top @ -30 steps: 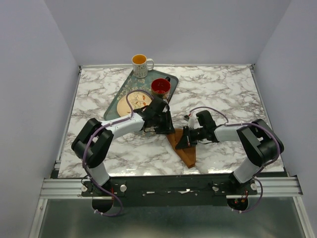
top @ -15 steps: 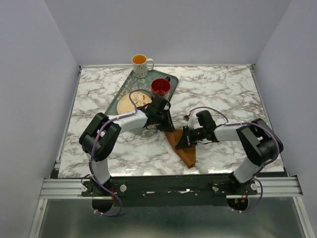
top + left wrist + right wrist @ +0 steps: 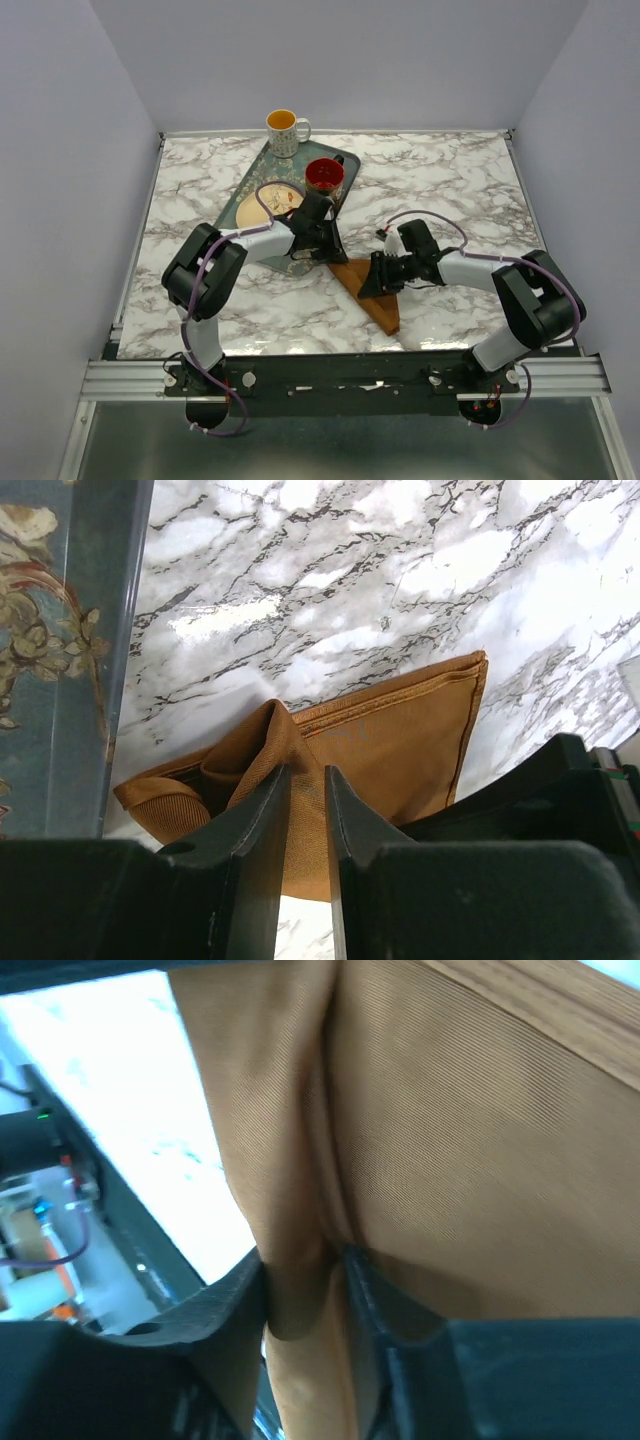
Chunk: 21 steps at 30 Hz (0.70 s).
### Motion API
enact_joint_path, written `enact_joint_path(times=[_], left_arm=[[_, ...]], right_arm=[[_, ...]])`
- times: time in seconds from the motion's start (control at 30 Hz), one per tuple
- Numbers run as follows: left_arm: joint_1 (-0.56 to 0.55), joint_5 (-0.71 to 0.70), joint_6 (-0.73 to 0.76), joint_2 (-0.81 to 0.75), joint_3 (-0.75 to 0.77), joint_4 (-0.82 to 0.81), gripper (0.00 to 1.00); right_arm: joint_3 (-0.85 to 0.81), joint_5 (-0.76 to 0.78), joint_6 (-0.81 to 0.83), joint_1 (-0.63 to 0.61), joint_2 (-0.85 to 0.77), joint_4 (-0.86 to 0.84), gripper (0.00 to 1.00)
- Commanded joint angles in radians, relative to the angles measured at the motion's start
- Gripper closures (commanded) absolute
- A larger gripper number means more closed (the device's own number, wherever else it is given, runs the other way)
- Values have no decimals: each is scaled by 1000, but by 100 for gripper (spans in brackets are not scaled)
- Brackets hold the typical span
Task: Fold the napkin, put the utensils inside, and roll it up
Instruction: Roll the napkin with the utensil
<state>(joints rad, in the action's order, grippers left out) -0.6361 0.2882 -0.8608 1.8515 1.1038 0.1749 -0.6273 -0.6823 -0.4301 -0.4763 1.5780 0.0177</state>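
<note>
The rust-brown napkin (image 3: 380,303) lies as a narrow folded bundle running diagonally between the two arms. My left gripper (image 3: 332,256) is at its far left end. In the left wrist view a raised ridge of the napkin (image 3: 400,730) is pinched between the nearly closed fingers, so the left gripper (image 3: 308,785) is shut on it. My right gripper (image 3: 367,286) sits over the bundle's middle. In its wrist view a loose fold of the napkin (image 3: 480,1140) hangs between parted fingers of the right gripper (image 3: 305,1275). No utensils show.
A dark green patterned tray (image 3: 238,200) stands at the back left with a plate (image 3: 258,212) and a red mug (image 3: 324,176) on it. A pale mug (image 3: 284,130) stands at its far end. The tray's edge (image 3: 95,640) lies just left of the napkin.
The left gripper has closed onto the napkin's far end and drawn back slightly. The right gripper's jaws have parted around the cloth. The bundle lies a little flatter.
</note>
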Motion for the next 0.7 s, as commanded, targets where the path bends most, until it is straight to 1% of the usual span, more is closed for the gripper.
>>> enact_joint_path(times=[0.0,0.07,0.1,0.13,0.17,0.23,0.33,0.37,0.43,0.47,0.57,0.6,0.63,0.67], left_arm=[[9,-21,25,32,-15,17,70],[9,-21,23,29,-13,17,70],[9,-23,23,28,-13,18,70],[7,-23,23,28,-12,18,70],[7,-21,22,28,-12,18,70],[9,-21,23,28,-9,18,70],[6,-26,23,28,-10,21,70],[6,-26,25,26,-10,21,70],[6,-24,22,26,-10,21,70],[6,-26,22,28,-10,20,70],[6,-26,22,28,-10,20,70],[4,-24,23,29,-10,20,70],[6,-26,22,29,-9,18,70],[6,-24,23,29,-10,20,70]], right_arm=[[-57,190,96,-13,-53,244,50],[-98,254,114,-41,-84,309,46],[-115,271,119,-50,-91,326,39],[-130,312,125,-59,-101,362,21],[-144,334,125,-86,-104,379,0],[-192,387,128,-116,-110,424,0],[-241,524,120,-174,-125,471,0],[-253,600,123,-209,-133,484,0],[-282,660,131,-243,-139,504,1],[-290,720,131,-280,-141,507,2],[-330,838,126,-356,-131,531,12],[-342,852,123,-372,-113,534,24],[-351,860,125,-399,-101,534,27],[-374,875,126,-410,-89,534,27]])
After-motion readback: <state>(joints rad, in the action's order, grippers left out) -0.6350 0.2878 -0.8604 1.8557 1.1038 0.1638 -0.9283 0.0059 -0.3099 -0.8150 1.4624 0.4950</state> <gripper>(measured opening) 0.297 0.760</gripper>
